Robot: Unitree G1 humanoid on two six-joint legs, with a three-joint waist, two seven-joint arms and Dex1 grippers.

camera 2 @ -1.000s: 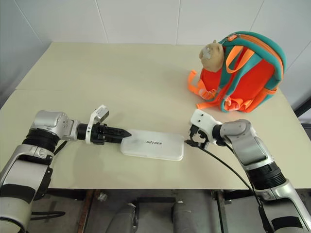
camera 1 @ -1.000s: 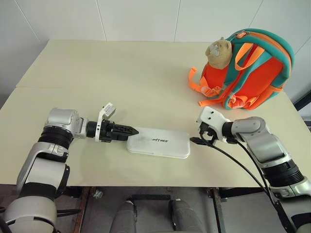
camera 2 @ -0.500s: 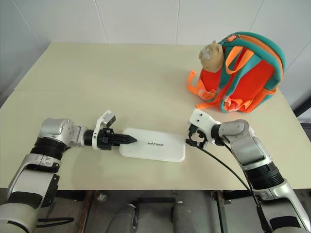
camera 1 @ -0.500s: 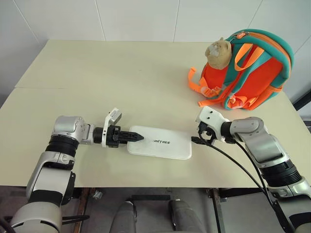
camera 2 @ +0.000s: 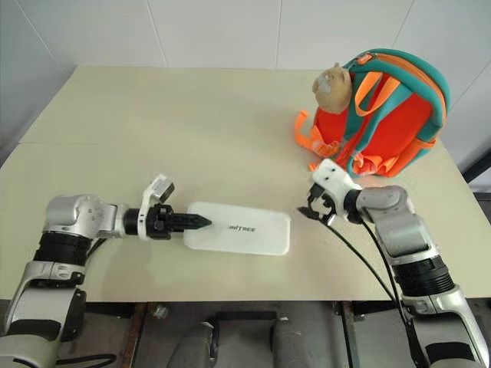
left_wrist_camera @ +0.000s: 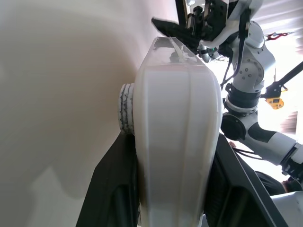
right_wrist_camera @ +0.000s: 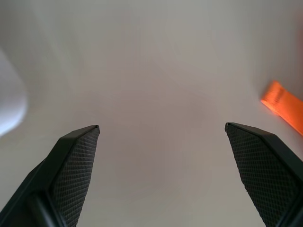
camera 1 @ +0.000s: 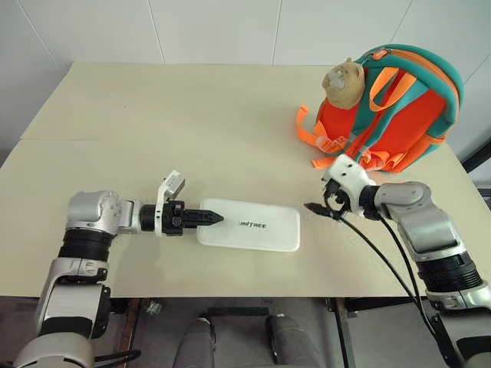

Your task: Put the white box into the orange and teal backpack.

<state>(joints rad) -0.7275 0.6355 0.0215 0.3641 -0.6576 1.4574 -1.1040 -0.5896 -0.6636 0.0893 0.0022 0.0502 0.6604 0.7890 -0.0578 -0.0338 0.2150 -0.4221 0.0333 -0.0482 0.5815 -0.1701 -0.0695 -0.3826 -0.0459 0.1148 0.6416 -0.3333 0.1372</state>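
Likely lab or test room: plain beige table (camera 1: 192, 115), white panelled wall (camera 1: 215, 31).

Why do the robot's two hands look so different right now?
The left hand is clamped on the end of the white box; the right hand holds nothing. The left hand's fingers press the box between them; the right hand's fingers spread wide over bare table. Both have two black fingers.

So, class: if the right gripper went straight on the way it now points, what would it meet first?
Probably bare table. The open right gripper points left past the white box, whose end lies just beside its line; depth is unclear.
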